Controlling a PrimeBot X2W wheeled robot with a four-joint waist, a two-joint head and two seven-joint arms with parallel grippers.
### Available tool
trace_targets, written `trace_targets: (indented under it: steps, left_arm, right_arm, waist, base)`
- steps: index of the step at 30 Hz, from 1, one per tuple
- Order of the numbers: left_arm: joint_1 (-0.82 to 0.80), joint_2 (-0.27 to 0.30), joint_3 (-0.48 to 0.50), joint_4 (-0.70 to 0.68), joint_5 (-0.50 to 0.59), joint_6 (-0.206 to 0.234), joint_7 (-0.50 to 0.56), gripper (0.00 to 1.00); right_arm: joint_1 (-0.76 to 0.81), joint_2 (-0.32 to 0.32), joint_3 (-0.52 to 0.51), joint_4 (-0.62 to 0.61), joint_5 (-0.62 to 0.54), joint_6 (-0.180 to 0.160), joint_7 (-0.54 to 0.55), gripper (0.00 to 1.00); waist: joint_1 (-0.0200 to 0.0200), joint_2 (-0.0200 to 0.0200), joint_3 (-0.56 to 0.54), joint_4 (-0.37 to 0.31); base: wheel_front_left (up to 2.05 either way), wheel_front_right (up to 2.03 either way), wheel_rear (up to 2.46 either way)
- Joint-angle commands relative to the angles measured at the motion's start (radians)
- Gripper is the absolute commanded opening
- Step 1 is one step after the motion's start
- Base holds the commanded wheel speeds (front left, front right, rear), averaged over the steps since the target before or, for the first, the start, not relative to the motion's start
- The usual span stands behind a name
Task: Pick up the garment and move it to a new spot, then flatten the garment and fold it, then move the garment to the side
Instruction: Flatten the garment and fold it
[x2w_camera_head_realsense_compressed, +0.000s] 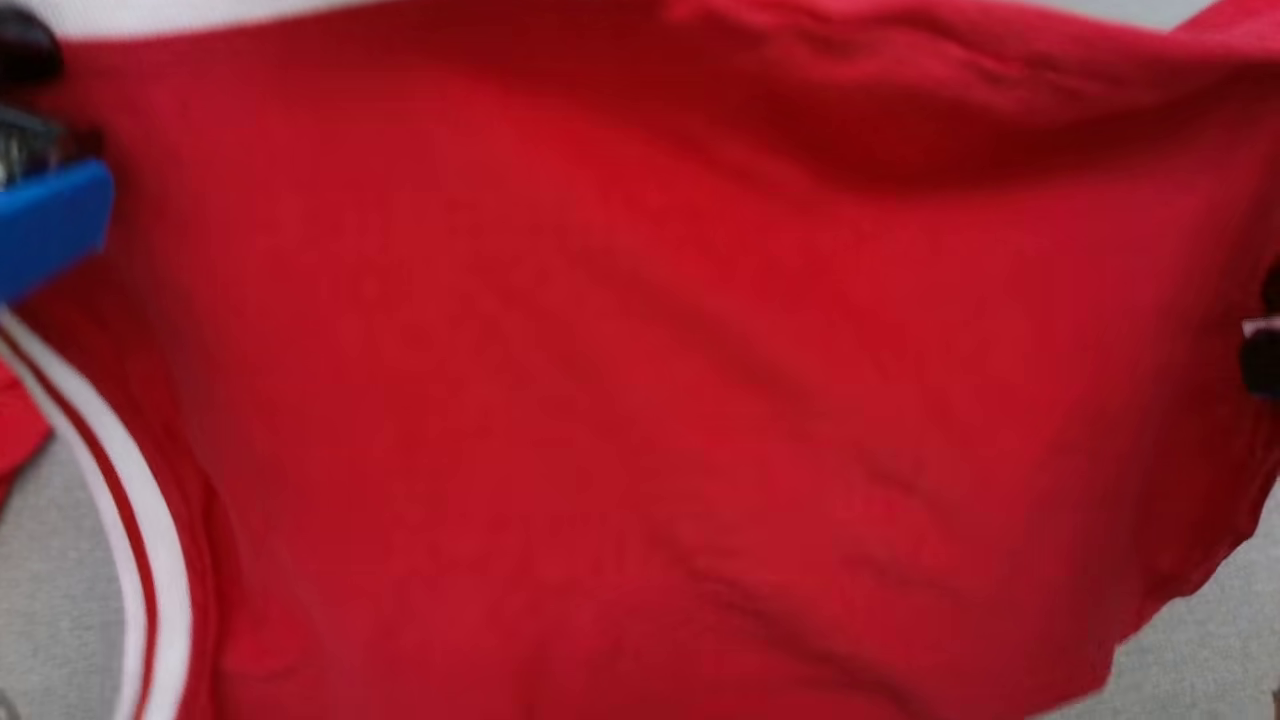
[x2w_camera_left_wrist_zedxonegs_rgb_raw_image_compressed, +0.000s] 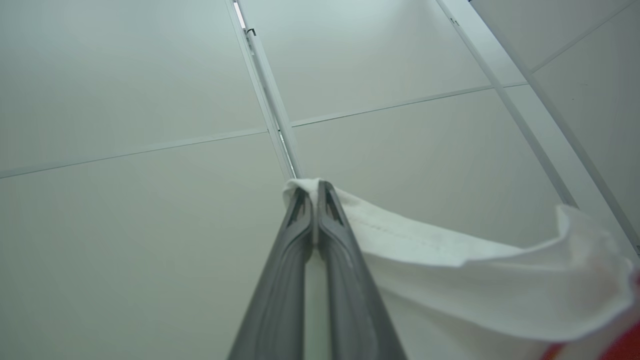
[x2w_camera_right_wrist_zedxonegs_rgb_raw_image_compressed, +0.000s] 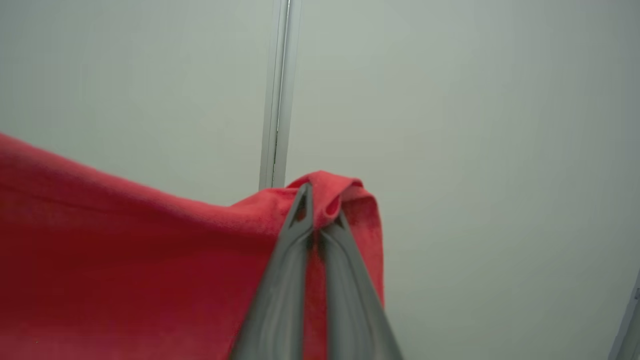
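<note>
The red garment (x2w_camera_head_realsense_compressed: 640, 380) hangs spread wide close before the head camera, with a white band and thin red stripe (x2w_camera_head_realsense_compressed: 130, 520) curving down its left side. My left gripper (x2w_camera_left_wrist_zedxonegs_rgb_raw_image_compressed: 314, 187) points upward and is shut on the garment's white edge (x2w_camera_left_wrist_zedxonegs_rgb_raw_image_compressed: 450, 260). In the right wrist view, my right gripper (x2w_camera_right_wrist_zedxonegs_rgb_raw_image_compressed: 320, 200) also points upward, shut on a bunched fold of the red cloth (x2w_camera_right_wrist_zedxonegs_rgb_raw_image_compressed: 125, 250). A blue wrist piece (x2w_camera_head_realsense_compressed: 50, 220) shows at the left edge of the head view, and a dark part (x2w_camera_head_realsense_compressed: 1262, 345) at its right edge.
A grey surface shows below the cloth at the lower left (x2w_camera_head_realsense_compressed: 50, 600) and lower right (x2w_camera_head_realsense_compressed: 1200, 660). Both wrist views look up at pale ceiling panels with metal rails (x2w_camera_left_wrist_zedxonegs_rgb_raw_image_compressed: 270, 100) (x2w_camera_right_wrist_zedxonegs_rgb_raw_image_compressed: 277, 90).
</note>
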Motion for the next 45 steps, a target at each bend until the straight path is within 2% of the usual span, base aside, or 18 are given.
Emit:
trace_targets:
  steps: [1,6,12,16,19,23,29,34,39,45]
  left_arm:
    - [-0.026,-0.003,-0.006,0.022,0.000,-0.004,-0.005,0.00]
    - [-0.181,-0.007,-0.049,0.215,0.023,-0.023,-0.047,0.00]
    - [-0.417,-0.015,-0.095,0.415,0.084,-0.035,-0.139,0.00]
    - [-0.547,-0.041,-0.125,0.553,0.112,-0.040,-0.196,0.00]
    - [-0.585,-0.078,-0.141,0.650,0.109,-0.032,-0.238,0.00]
    - [-0.529,-0.116,-0.163,0.761,0.103,-0.025,-0.297,0.00]
    - [-0.397,-0.178,-0.195,0.865,0.073,-0.017,-0.384,0.00]
    - [-0.285,-0.201,-0.203,0.898,0.038,-0.026,-0.461,0.00]
    - [-0.171,-0.172,-0.178,0.858,-0.003,-0.032,-0.510,0.00]
    - [0.037,-0.160,-0.108,0.709,-0.051,-0.006,-0.533,0.00]
  right_arm:
    - [-0.019,-0.002,0.006,0.018,0.000,0.000,0.003,0.00]
    - [-0.172,-0.002,0.047,0.191,-0.013,0.000,-0.033,0.00]
    - [-0.469,0.043,0.098,0.453,-0.081,0.000,-0.122,0.00]
    - [-0.644,0.073,0.103,0.615,-0.145,0.000,-0.166,0.00]
    - [-0.734,0.085,0.087,0.735,-0.205,0.000,-0.193,0.00]
    - [-0.782,0.096,0.066,0.895,-0.294,0.000,-0.257,0.00]
    - [-0.747,0.105,0.035,1.109,-0.370,0.000,-0.378,0.00]
    - [-0.712,0.105,0.036,1.241,-0.330,0.000,-0.480,0.00]
    - [-0.659,0.105,0.043,1.294,-0.257,0.000,-0.568,0.00]
    - [-0.532,0.105,0.056,1.246,-0.168,0.000,-0.607,0.00]
  waist:
    - [0.0000,0.0000,0.024,0.009]
    - [0.0000,0.0000,0.128,-0.010]
    - [0.0000,0.0000,0.224,-0.030]
    - [0.0000,0.0000,0.281,-0.015]
    - [0.0000,0.0000,0.328,0.013]
    - [0.0000,0.0000,0.383,0.053]
    - [0.0000,0.0000,0.441,0.088]
    - [0.0000,0.0000,0.461,0.095]
    - [0.0000,0.0000,0.442,0.085]
    - [0.0000,0.0000,0.382,0.079]
  base:
    - [0.00,0.00,0.00]
    - [0.00,0.00,0.00]
    - [0.00,0.00,0.00]
    - [0.00,0.00,0.00]
    - [0.00,0.00,0.00]
    - [0.00,0.00,0.00]
    - [0.00,0.00,0.00]
    - [0.00,0.00,0.00]
    - [0.00,0.00,0.00]
    - [0.00,0.00,0.00]
